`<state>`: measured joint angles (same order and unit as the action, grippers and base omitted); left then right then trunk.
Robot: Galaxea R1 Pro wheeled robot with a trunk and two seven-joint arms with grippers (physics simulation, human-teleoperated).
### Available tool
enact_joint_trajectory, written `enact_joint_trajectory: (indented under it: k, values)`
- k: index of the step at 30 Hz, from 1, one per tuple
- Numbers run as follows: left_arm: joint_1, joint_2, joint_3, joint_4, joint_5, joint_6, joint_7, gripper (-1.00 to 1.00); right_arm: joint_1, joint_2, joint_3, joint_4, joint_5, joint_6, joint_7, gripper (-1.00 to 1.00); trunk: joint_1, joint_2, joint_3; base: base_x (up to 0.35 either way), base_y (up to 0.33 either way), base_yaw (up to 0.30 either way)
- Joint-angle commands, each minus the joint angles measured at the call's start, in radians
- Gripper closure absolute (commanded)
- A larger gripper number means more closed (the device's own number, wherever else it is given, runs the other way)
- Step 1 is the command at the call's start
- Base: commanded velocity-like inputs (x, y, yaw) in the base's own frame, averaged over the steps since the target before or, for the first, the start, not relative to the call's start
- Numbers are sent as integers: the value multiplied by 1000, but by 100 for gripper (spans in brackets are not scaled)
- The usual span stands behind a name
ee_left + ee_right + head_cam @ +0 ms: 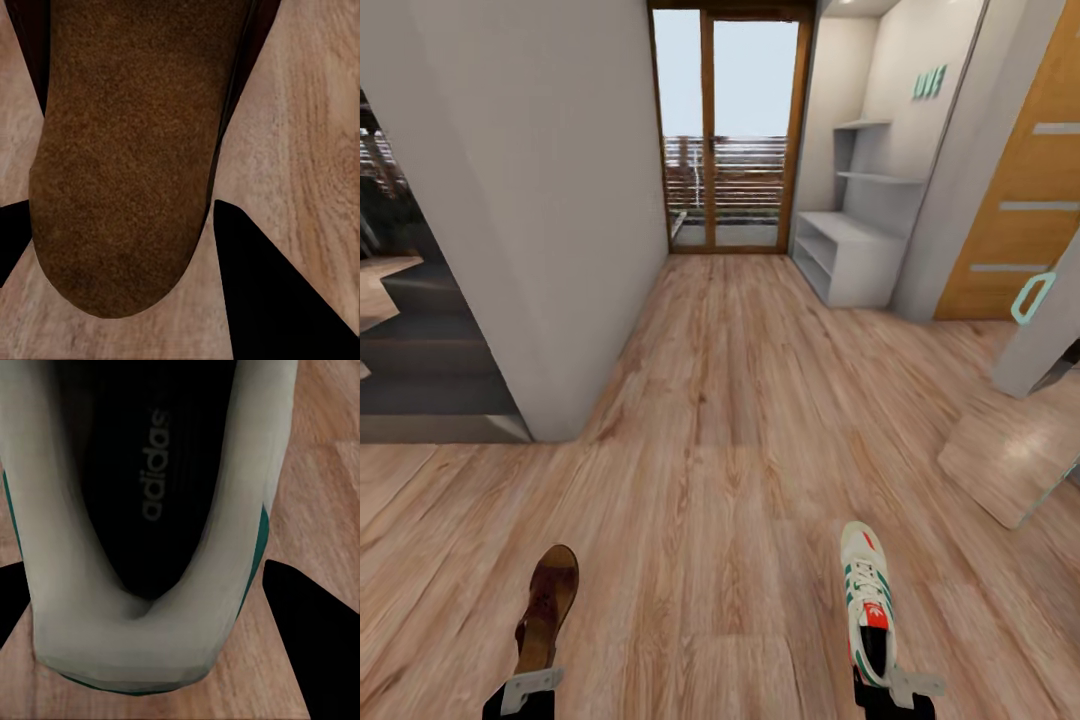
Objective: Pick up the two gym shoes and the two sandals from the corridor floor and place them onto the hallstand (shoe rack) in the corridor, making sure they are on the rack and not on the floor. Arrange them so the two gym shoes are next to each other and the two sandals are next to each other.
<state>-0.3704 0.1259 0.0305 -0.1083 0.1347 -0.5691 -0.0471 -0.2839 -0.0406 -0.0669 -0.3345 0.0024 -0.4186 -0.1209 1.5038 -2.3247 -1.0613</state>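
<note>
Both arms low | left fingers [15,247] apparently grip sandal [546,605] | right fingers [315,637] grip sneaker [867,600]

Brown sandal [545,605] — white, green-striped gym shoe [867,600]

"adidas" wordmark, grey on black insole [142,472] of gym shoe [150,607], right wrist view, centre of frame; letters run lengthwise along insole, clearly legible.

Teal raised letters [929,82] on pale wall above hallstand [847,255], head view, upper right of frame; small and slanted, possibly "LIVE" or "LOVE", cannot settle which.

Red patch [874,615] on shoe tongue, head view, lower right: white mark on it, too small to read.

No numbers or other signs legible.
</note>
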Motion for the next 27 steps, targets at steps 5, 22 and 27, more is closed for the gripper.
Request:
enact_joint_trajectory:
  k: [5, 22, 27]
  values:
    - [-1, 0, 3, 1, 2, -2, -3, 100, -1, 0, -2, 0, 1, -3, 0, 100, 0, 0, -1, 339, 0, 127]
    - [36, -10, 3, 16, 3, 12, -3, 100, 0, -4, 0, 54, 2, -5, 2, 100, 0, 0, -1, 160, 0, 9]
    - [38, -13, 2, 17, 1, 12, -3, 100, 0, -8, 0, 79, 1, -5, 3, 100, 0, 0, -1, 0, 0, 0]
